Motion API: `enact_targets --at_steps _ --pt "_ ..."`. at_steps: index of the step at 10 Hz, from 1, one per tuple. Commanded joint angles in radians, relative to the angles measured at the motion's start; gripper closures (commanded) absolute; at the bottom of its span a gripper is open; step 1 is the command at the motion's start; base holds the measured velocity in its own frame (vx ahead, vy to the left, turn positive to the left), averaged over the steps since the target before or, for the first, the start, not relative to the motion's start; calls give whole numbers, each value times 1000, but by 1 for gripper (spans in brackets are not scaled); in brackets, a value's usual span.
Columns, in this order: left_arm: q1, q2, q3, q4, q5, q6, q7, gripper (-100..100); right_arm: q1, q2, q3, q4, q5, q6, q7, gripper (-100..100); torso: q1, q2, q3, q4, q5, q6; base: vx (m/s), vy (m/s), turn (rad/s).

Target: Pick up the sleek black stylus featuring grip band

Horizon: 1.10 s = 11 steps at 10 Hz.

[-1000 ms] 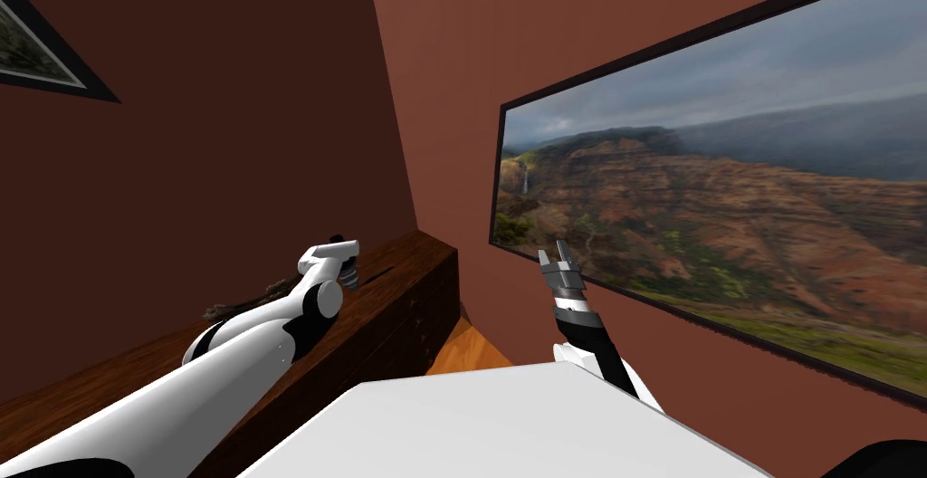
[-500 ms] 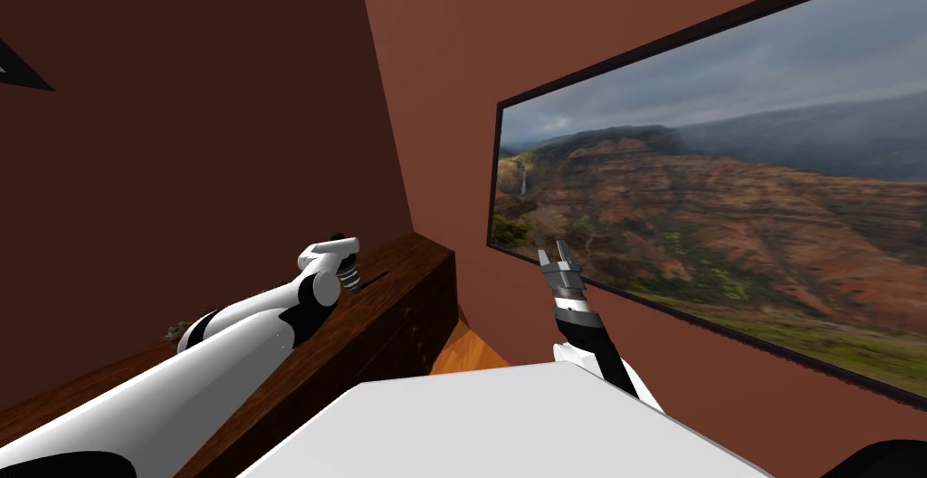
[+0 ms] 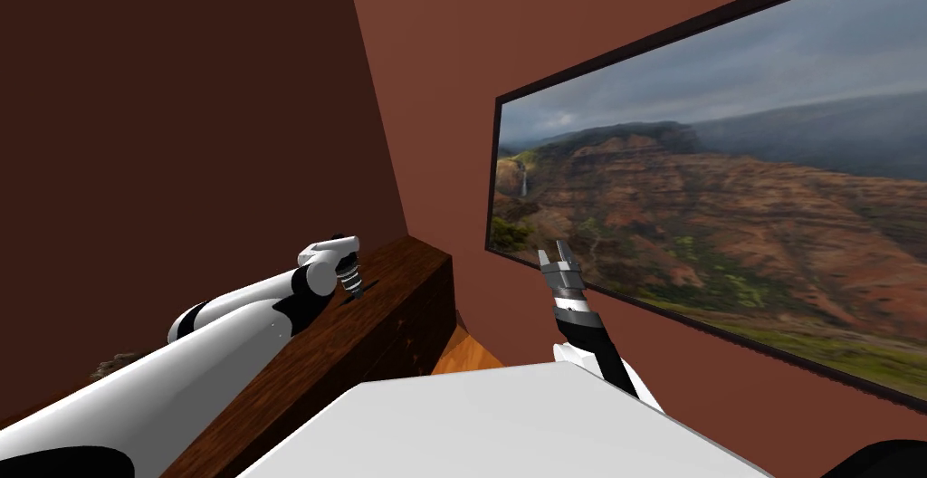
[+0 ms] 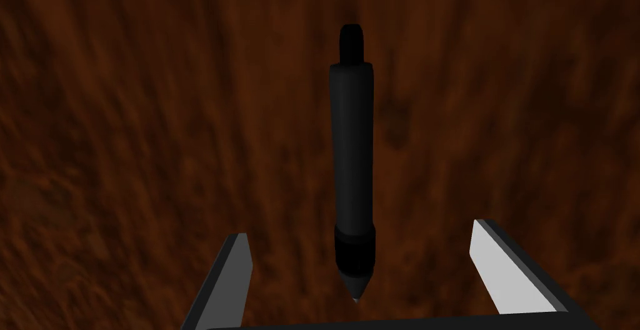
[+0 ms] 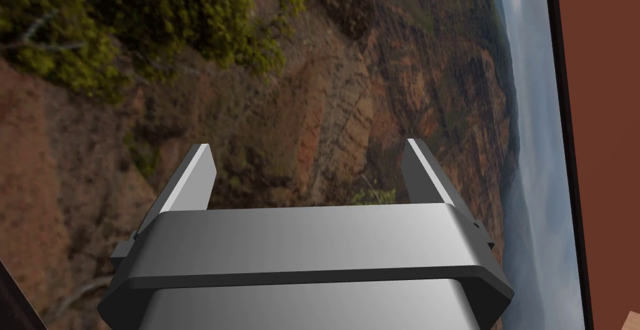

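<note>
The left gripper (image 4: 357, 229) hovers over the dark brown wooden top (image 4: 125, 126) of a low cabinet (image 3: 398, 269). Its two fingers stand wide apart and hold nothing. The black stylus (image 4: 353, 157) lies flat on that wood, about midway between the fingers, with bare wood showing on either side of it. Neither finger touches it.

The stylus's long axis runs straight out from the claw's body, parallel to the fingers. Its tapered, pale-tipped point is the end nearest the claw, down between the two fingers. The raised grip band sits just behind that point. The barrel stretches well beyond the fingertips and ends in a narrower cap at the far end.

In the head view the left gripper (image 3: 351, 284) points down at the cabinet top near its far end, close to a corner of reddish-brown walls (image 3: 425, 65). A strip of orange floor (image 3: 462, 350) shows beside the cabinet.

The right gripper (image 3: 561, 251) is raised well apart from the cabinet, in front of a large dark-framed landscape (image 3: 715, 201). The right wrist view shows that claw (image 5: 307, 146) spread open and empty.
</note>
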Motion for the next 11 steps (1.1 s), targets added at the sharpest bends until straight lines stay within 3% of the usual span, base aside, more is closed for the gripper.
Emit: enact_targets --at_steps 1,2,3,4,5,6,7,8,9,10,11 --pt "10 -10 4 -25 3 29 -2 -100 0 0 0 0 0 0 0 0 0 0 0 0 0 0 58 15 -11" --pt "6 -6 2 -17 2 19 -1 -100 0 0 0 0 0 0 0 0 0 1 1 0 0 0 19 5 -1" --pt "7 -8 3 -21 2 25 -1 0 0 0 0 0 0 0 0 0 0 4 2 1 0 0 0 0 0" --pt "27 2 -34 -35 50 26 0 -100 0 0 0 0 0 0 0 0 -1 5 3 1 0 0 12 -13 0" --pt "48 11 -66 -50 79 27 2 -100 0 0 0 0 0 0 0 0 -1 5 3 1 0 0 27 -31 3" --pt "48 11 -71 -48 97 27 2 -100 0 0 0 0 0 0 0 0 -2 5 3 1 0 0 23 -22 7" --pt "68 21 -108 -65 131 28 3 -100 0 0 0 0 0 0 0 0 -2 5 3 1 0 0 25 -19 -2" --pt "68 21 -108 -65 144 28 3 -100 0 0 0 0 0 0 0 0 -2 4 3 1 0 0 17 -12 2" --pt "89 30 -145 -79 182 29 5 -100 1 0 1 1 0 0 0 0 -2 4 2 1 0 0 16 -9 -1" --pt "89 30 -145 -79 191 29 5 -100 2 0 2 1 0 0 0 0 -3 3 2 2 0 0 14 -11 1" --pt "109 40 -182 -94 232 31 6 -100 3 0 2 2 0 1 0 0 -4 1 1 2 0 0 15 -15 2"
